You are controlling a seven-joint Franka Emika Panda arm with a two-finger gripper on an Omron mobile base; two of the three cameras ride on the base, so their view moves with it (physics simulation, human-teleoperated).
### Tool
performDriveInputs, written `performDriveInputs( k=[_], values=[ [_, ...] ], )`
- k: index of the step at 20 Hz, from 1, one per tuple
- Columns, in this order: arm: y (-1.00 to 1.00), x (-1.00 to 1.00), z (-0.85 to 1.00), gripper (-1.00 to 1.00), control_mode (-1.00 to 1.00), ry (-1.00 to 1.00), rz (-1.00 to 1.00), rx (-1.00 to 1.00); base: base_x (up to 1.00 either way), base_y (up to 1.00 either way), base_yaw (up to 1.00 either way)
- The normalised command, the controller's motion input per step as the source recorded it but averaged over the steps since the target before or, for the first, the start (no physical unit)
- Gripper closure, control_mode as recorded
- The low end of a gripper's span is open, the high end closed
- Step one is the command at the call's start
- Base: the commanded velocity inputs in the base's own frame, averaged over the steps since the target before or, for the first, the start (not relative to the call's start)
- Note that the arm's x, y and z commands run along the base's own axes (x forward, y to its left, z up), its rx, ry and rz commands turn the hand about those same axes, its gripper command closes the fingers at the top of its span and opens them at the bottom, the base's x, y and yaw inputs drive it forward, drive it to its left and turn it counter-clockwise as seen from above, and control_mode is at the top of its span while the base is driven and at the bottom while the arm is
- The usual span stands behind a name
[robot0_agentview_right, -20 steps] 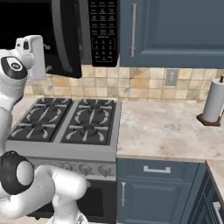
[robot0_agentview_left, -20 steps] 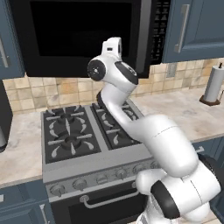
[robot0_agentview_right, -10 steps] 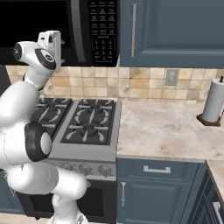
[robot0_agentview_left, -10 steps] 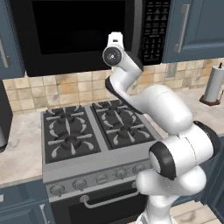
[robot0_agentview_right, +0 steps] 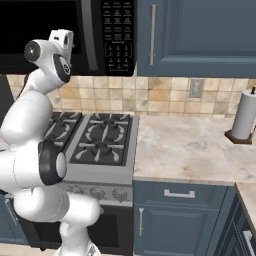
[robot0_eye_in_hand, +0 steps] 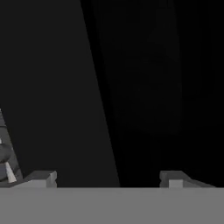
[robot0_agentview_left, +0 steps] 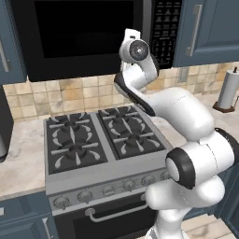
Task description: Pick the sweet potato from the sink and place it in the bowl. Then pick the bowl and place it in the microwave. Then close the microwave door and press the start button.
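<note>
The white arm reaches to the upper middle of the left base view, its hand against the glossy black microwave (robot0_agentview_left: pixel 88 37) by the door's (robot0_agentview_left: pixel 84 35) vertical grey handle (robot0_agentview_left: pixel 147 28). In the hand view the claw (robot0_eye_in_hand: pixel 109 177) is spread wide and released, two light grey tips against a smooth dark surface. Below are the stove (robot0_agentview_left: pixel 93 140) with black iron grates, the speckled stone bench (robot0_agentview_right: pixel 195 150), and a paper towel roll (robot0_agentview_right: pixel 245 117) at right.
</note>
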Motion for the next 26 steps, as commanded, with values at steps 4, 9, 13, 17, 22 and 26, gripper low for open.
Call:
performDriveInputs(
  k=[4, 9, 13, 17, 22, 26],
  values=[
    [-0.12, -0.91, 0.00, -1.00, -1.00, -0.04, 0.18, 0.17, 0.00, 0.00, 0.00],
    [-0.18, -1.00, 0.00, -1.00, -1.00, -0.04, 0.21, 0.13, 0.00, 0.00, 0.00],
    [-0.57, -1.00, 0.00, -1.00, -1.00, 0.00, 0.25, 0.10, 0.00, 0.00, 0.00],
    [-0.89, -0.87, 0.00, -1.00, -1.00, -0.05, 0.27, 0.00, 0.00, 0.00, 0.00],
    [-0.90, -0.09, 0.00, -1.00, -1.00, -0.17, 0.20, -0.01, 0.00, 0.00, 0.00],
    [-0.61, 0.10, 0.00, -1.00, -1.00, -0.11, 0.03, -0.05, 0.00, 0.00, 0.00]
  ],
)
